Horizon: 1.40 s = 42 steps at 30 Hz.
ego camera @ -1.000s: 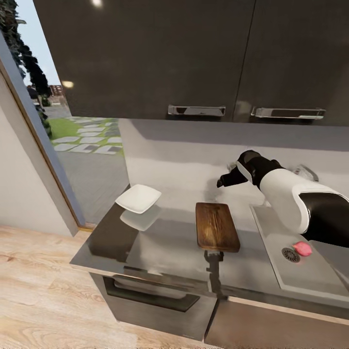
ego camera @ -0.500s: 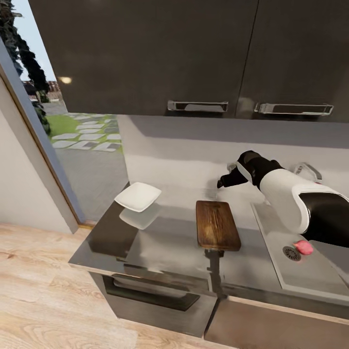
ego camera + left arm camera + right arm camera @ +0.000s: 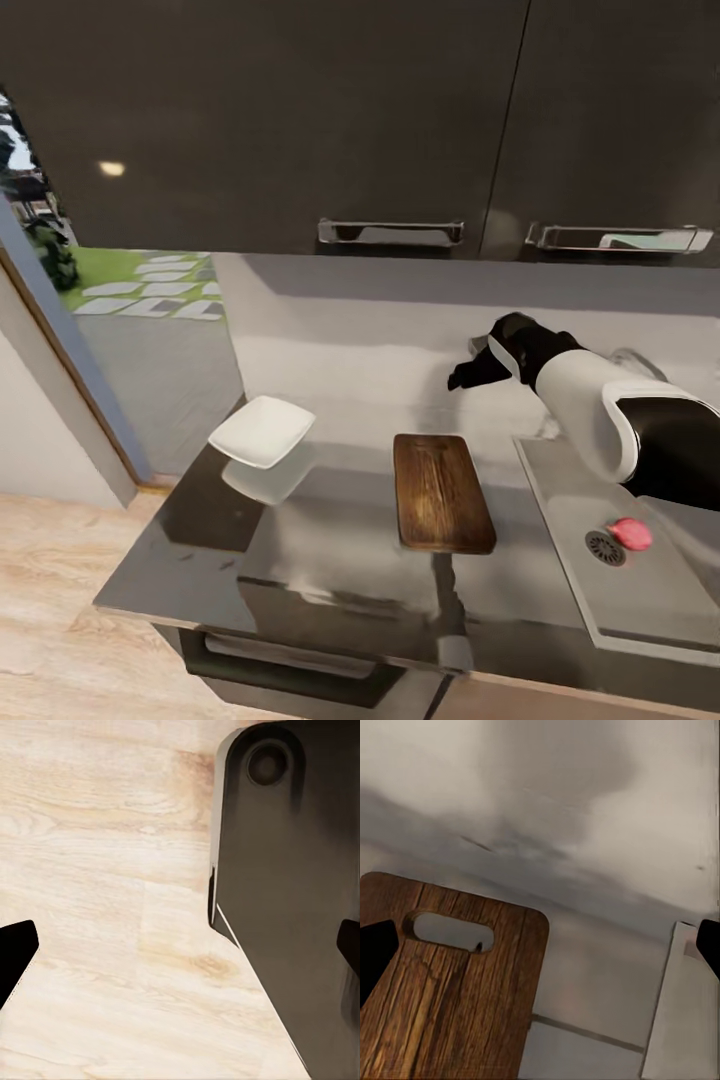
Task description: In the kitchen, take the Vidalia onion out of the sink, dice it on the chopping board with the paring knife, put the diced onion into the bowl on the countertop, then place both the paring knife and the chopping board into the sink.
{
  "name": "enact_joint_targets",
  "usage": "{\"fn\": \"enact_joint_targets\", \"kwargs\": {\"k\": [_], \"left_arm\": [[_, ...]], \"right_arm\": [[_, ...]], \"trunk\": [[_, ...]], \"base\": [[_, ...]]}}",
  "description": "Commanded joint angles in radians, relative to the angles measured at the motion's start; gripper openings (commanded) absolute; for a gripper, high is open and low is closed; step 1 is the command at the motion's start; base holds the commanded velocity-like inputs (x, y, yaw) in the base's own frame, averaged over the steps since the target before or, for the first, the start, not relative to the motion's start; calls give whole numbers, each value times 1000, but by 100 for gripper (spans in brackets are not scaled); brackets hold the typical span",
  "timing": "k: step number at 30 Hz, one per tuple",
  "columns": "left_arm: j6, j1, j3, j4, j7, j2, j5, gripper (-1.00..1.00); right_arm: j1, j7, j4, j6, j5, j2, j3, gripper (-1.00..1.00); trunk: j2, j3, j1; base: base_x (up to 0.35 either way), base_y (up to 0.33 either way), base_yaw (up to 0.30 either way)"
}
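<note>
The Vidalia onion [image 3: 631,533] lies by the sink [image 3: 640,590] drain, well apart from the right arm's spread fingers [image 3: 462,379].

The white-and-black right arm reaches forward with its black two-fingered right gripper [image 3: 468,372] raised, fingers spread wide in the wrist view

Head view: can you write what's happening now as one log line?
right end effector: open, empty, above countertop behind chopping board | Vidalia onion: in sink by drain | bowl: empty
</note>
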Motion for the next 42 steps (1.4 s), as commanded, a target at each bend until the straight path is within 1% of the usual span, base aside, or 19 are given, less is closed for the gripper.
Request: {"fn": "enact_joint_targets", "kwargs": {"k": [1, 18, 28, 34, 37, 40, 42], "left_arm": [[-5, -1, 0, 2, 2, 0, 0, 100], [-5, -1, -1, 2, 2, 3, 0, 100], [-4, -1, -1, 2, 2, 2, 0, 100], [-1, 0, -3, 4, 2, 0, 0, 100], [9, 0, -4, 6, -6, -5, 0, 100], [41, 1, -5, 7, -37, -10, 0, 100], [124, 1, -3, 8, -90, -9, 1, 100]], "right_arm": [[-1, 10, 0, 3, 10, 0, 3, 100], [0, 9, 2, 3, 10, 0, 3, 100], [0, 9, 2, 2, 10, 1, 3, 100], [0, 9, 2, 2, 10, 2, 4, 100], [0, 8, 2, 1, 10, 6, 4, 100], [2, 8, 2, -2, 14, 12, 4, 100], [3, 9, 2, -29, 43, 25, 4, 100]], "trunk": [[-2, -1, 1], [-2, 1, 1], [-2, 9, 1], [-2, 10, 1], [-2, 10, 1], [-2, 10, 1], [-2, 10, 1]], "base": [[98, 0, -112], [14, 0, -21], [92, 0, -125], [25, 0, -39], [5, 0, -9], [2, 0, -3], [0, 0, -1]]}}
